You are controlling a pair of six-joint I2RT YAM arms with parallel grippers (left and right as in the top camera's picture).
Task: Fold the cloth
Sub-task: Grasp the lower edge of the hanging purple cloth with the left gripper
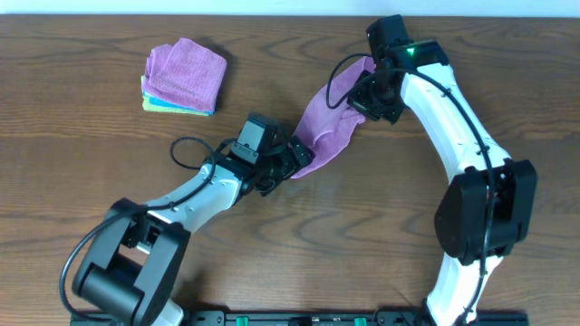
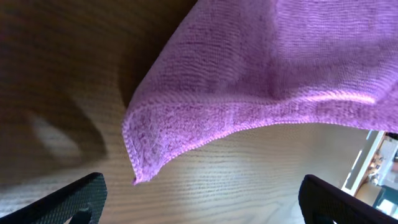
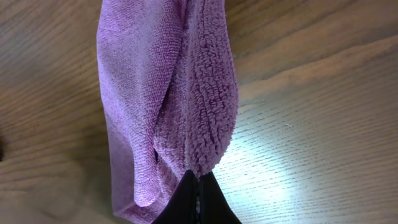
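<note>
A purple cloth (image 1: 328, 125) hangs stretched across the middle of the table, lifted at its upper right end. My right gripper (image 1: 370, 96) is shut on that end; in the right wrist view the cloth (image 3: 168, 93) hangs in folds from the closed fingertips (image 3: 196, 182). My left gripper (image 1: 294, 161) is open at the cloth's lower left end. In the left wrist view a loose corner of the cloth (image 2: 249, 68) hangs above the table, ahead of the open fingers (image 2: 202, 199), which hold nothing.
A stack of folded cloths (image 1: 185, 76), purple on top with blue and yellow below, lies at the back left. The wooden table (image 1: 91, 163) extends around both arms.
</note>
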